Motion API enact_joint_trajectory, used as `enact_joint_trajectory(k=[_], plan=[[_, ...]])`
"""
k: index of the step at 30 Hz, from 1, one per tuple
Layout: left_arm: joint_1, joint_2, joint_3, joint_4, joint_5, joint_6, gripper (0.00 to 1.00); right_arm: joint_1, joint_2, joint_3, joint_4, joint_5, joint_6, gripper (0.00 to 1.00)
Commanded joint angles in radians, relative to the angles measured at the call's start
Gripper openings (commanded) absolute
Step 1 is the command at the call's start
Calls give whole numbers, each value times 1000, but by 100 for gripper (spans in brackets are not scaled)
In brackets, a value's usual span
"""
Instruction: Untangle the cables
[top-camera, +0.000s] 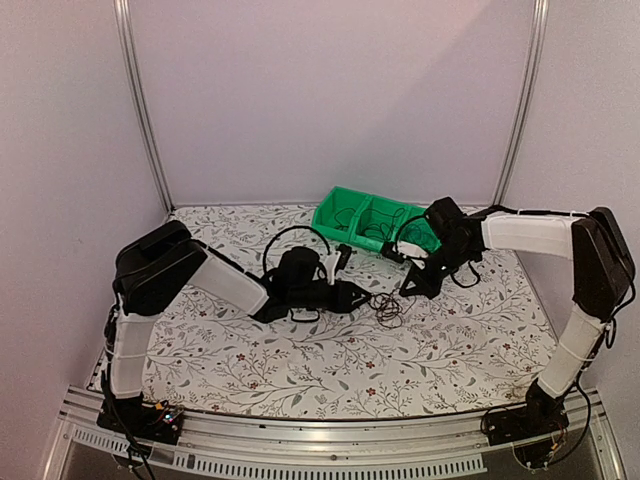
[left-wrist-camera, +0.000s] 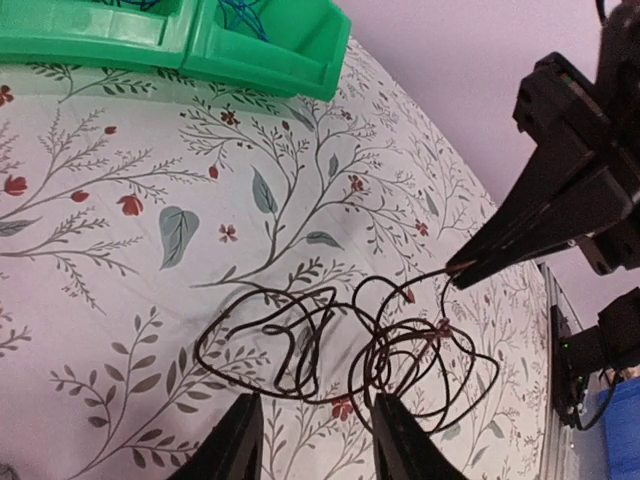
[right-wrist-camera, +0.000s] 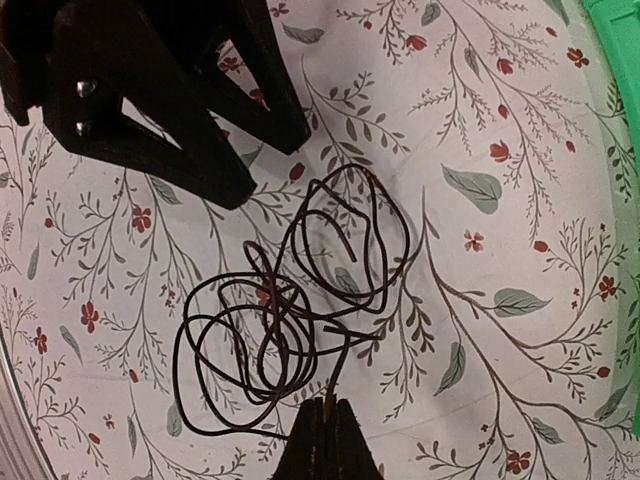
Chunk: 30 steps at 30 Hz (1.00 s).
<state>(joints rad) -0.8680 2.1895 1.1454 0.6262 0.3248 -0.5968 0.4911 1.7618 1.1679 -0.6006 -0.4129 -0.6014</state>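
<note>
Nearest our lens in the left wrist view, the left gripper (left-wrist-camera: 316, 440) shows two dark fingers (left-wrist-camera: 235, 450) spread apart, with bare cloth and the near edge of the wire tangle showing between them. It touches nothing.

The table (top-camera: 300, 370), covered in a pale cloth printed with leaves and small red flowers, fills the floor of the top view. Over it, the left arm (top-camera: 225, 280) reaches in from the left and the right arm (top-camera: 530, 235) from the right, so that both wrists meet near the middle.

At the far side of the table stands a green bin (top-camera: 375, 222) with divided compartments. We can make out a blue wire (left-wrist-camera: 243, 14) lying in one of them.

The cables (top-camera: 388, 308) lie on the cloth between the two grippers, well short of the bin. They are a small knot of very thin dark brown and black loops, partly overlapping; we cannot tell how many strands there are.

The right gripper (right-wrist-camera: 325, 440) has its fingers pressed together on one strand of the cables (right-wrist-camera: 265, 340), which runs from the tangle straight into the tip. The left wrist view shows that same tip (left-wrist-camera: 466, 272) low over the cloth, with the wire trailing from it into the knot (left-wrist-camera: 400, 350).
</note>
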Motion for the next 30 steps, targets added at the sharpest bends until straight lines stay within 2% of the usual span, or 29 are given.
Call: enact_joint_trajectory(k=[1,5,10,11,16,21,26,30], plan=[[-23,-8,58,81,-15,28,39,13,-85,90,-80,-80,10,0],[-38,80,184,93,28,32,42,15,-111,163,-114,-102,17,0],[-56,202,306,92,70,11,40,15,-131,261,-152,-133,23,0],[-57,222,321,100,77,4,38,16,-134,280,-158,-143,19,0],[-60,288,371,106,99,-4,17,12,-171,379,-162,-184,-5,0],[-60,300,356,110,103,-6,2,0,-214,554,-165,-226,-6,0],[-60,305,324,115,91,-13,0,-19,-225,817,-178,-251,0,0],[-59,306,311,113,86,-18,0,-86,-191,1012,-195,-336,28,0]])
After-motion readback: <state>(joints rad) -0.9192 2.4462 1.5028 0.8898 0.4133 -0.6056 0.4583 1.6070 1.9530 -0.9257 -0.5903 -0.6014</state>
